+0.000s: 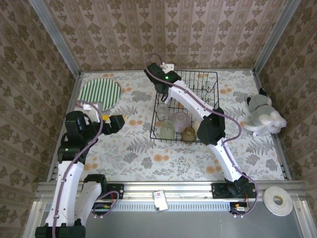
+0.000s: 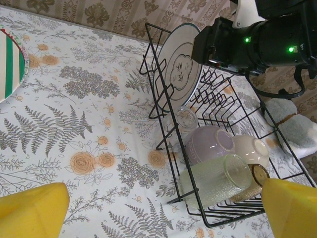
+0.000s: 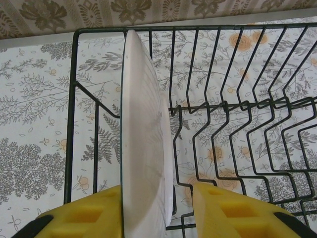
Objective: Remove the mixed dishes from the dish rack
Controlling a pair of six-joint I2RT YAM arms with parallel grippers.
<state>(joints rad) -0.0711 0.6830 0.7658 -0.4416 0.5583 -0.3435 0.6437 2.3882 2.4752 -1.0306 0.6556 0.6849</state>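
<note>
**Right gripper sits over a plate in the rack**

The dish rack (image 1: 205, 89) is on the flowery table (image 1: 148, 158), in the middle and a bit to the far side. A white plate (image 3: 146, 148) stands up on its edge at the far left end of the rack. The right gripper (image 3: 156, 191) comes down over this plate, with one yellow finger on each side. The finger (image 3: 84, 215) on one side is right up against the plate. The other finger (image 3: 237, 213) has a small gap next to it. So the gripper is partly closed, but it is not squeezing the plate.

At the near end of the rack lie a lilac bowl (image 2: 210, 144), a cream bowl (image 2: 252, 148), a pale glass tumbler (image 2: 213, 181) and a small amber cup (image 2: 257, 173). A clear glass (image 2: 183, 119) lies just past the lilac bowl.

The left gripper (image 1: 113, 123) is above the table, to the left of the rack. Its fingers are spread wide and it holds nothing.

A green-striped plate (image 1: 100, 94) lies flat on the table at the far left. A soft toy (image 1: 262, 116) sits to the right of the rack. A white tape roll (image 1: 277, 201) lies at the near right corner.
</note>
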